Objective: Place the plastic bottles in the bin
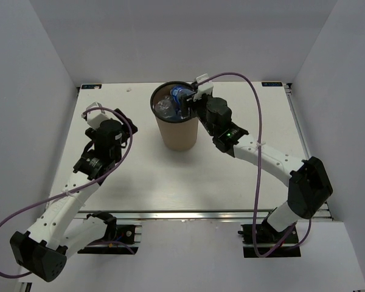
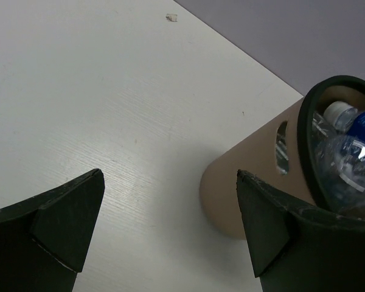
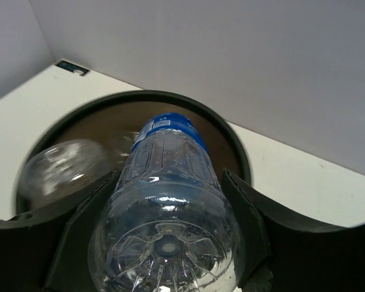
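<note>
The brown bin (image 1: 179, 132) stands at the back middle of the table. My right gripper (image 1: 190, 100) is over its rim, shut on a clear plastic bottle (image 1: 180, 95) with a blue label, cap end pointing down into the bin. In the right wrist view the bottle (image 3: 164, 182) sits base-first between my fingers (image 3: 246, 213), above the bin's dark rim (image 3: 231, 137). Another clear bottle (image 3: 61, 170) lies inside the bin. My left gripper (image 1: 92, 112) is open and empty over the table, left of the bin (image 2: 255, 176); bottles (image 2: 353, 152) show inside it.
White walls close in the table on the left, back and right. A small scrap (image 2: 171, 17) lies on the table near the back edge. A purple cable (image 1: 255, 115) loops above the right arm.
</note>
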